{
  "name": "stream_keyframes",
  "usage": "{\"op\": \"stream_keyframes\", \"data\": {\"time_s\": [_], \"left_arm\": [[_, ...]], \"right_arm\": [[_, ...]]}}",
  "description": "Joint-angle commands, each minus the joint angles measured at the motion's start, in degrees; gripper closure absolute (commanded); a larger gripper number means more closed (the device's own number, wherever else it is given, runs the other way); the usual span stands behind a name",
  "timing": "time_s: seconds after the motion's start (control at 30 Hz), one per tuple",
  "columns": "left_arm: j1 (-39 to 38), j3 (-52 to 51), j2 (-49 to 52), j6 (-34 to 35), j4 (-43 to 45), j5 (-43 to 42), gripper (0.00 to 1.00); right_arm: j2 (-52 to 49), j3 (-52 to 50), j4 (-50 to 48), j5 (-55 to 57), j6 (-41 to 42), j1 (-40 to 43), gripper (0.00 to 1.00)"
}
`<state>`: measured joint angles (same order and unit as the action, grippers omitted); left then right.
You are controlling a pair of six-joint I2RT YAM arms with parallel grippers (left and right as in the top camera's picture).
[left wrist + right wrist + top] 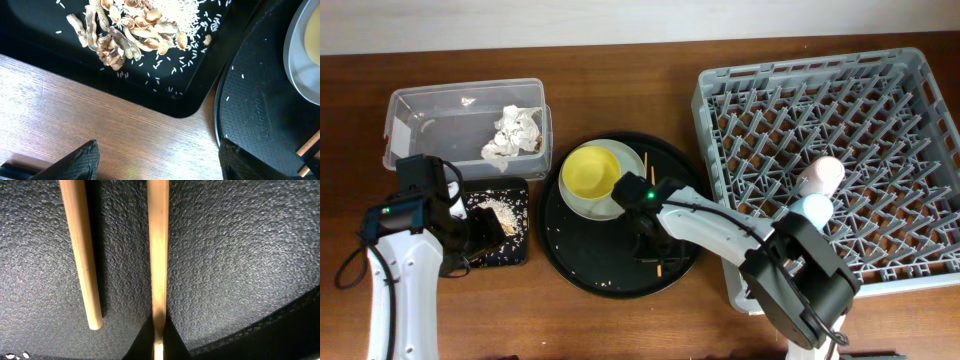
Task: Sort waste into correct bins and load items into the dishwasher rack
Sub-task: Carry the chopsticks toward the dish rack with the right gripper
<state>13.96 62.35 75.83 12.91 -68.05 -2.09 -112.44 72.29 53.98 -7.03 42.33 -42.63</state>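
Wooden chopsticks [158, 255] on round black tray [582, 262]

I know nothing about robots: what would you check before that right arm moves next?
1. Right gripper closed on one chopstick: ok.
2. Other chopstick clear of the grip: ok, lying apart on the round black tray.
3. Left gripper out of the way: ok, open, near the shallow black tray.
4. Room in dishwasher rack: ok, mostly free; pink cup and light blue cup inside.
5. Gripped chopstick lifted off the tray: cannot tell.
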Motion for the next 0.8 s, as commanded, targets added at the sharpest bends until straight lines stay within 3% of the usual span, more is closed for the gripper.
{"op": "stream_keyframes", "data": {"time_s": [0.0, 0.1, 0.2, 0.33, 0.43, 0.63, 0.67, 0.77], "left_arm": [[0.2, 0.0, -1.0, 0.3, 0.1, -0.1, 0.24], [0.2, 0.0, -1.0, 0.3, 0.1, 0.0, 0.24], [0.2, 0.0, -1.0, 0.3, 0.1, 0.0, 0.24], [0.2, 0.0, -1.0, 0.3, 0.2, 0.0, 0.24], [0.2, 0.0, -1.0, 0.3, 0.2, 0.0, 0.24], [0.2, 0.0, -1.0, 0.3, 0.2, 0.0, 0.24], [0.2, 0.0, -1.0, 0.3, 0.3, 0.0, 0.24], [0.2, 0.0, -1.0, 0.3, 0.3, 0.0, 0.24]], "right_arm": [[2.6, 2.9, 3.1, 1.9, -4.1, 4.2, 0.96], [8.5, 14.1, 15.6, 1.9, -18.9, 13.2, 0.96], [11.4, 20.3, 24.0, 2.5, -26.8, 20.6, 0.96], [11.0, 15.9, 27.1, 2.9, -38.6, 27.1, 0.96], [10.9, 7.6, 21.8, 7.7, -37.2, 27.1, 0.96], [10.9, 7.5, 21.9, 6.8, -35.9, 27.9, 0.95], [10.9, 7.5, 21.9, 6.6, -35.9, 27.9, 0.78], [10.9, 7.5, 21.9, 6.6, -35.9, 27.9, 0.70]]}}
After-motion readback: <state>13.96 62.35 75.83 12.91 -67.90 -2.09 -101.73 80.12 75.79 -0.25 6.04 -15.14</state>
